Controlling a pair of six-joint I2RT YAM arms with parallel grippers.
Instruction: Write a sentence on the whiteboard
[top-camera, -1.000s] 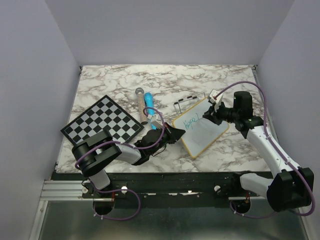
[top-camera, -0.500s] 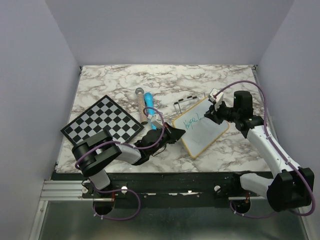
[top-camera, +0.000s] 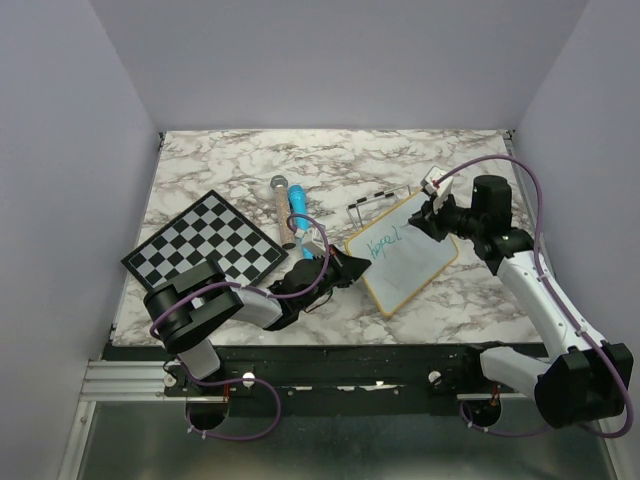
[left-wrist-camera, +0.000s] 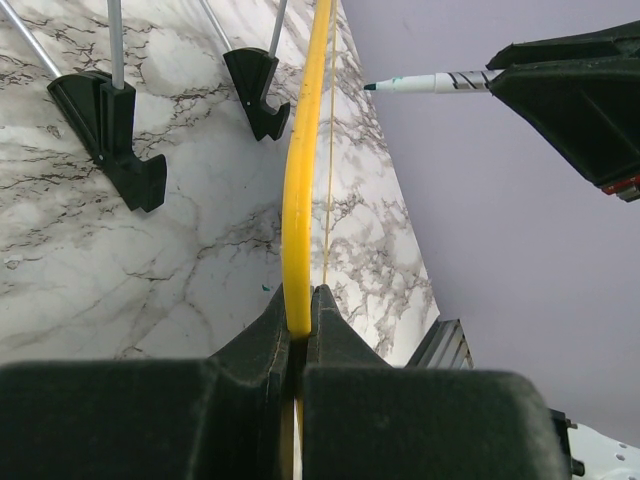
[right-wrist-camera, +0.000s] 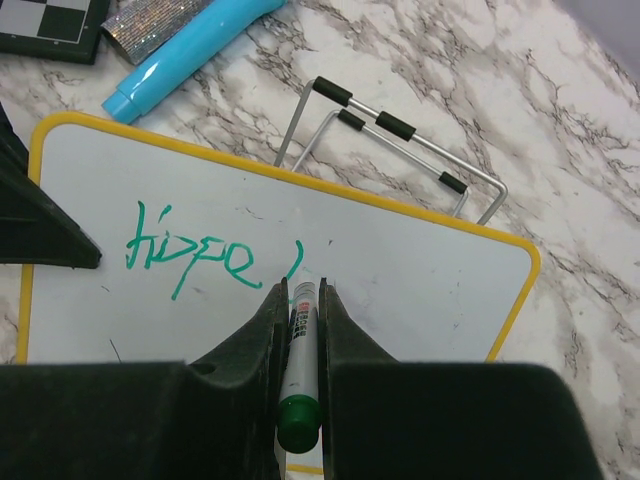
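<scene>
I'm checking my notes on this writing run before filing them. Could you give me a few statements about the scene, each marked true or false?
1. The left claw is shut on the yellow edge of the whiteboard. True.
2. The right claw holds a red pen. False: it holds a green marker.
3. The sentence is complete, in two lines. False: only "Hope" and one further stroke are written.
4. In the top view, the chessboard lies to the left of the whiteboard. True.
</scene>
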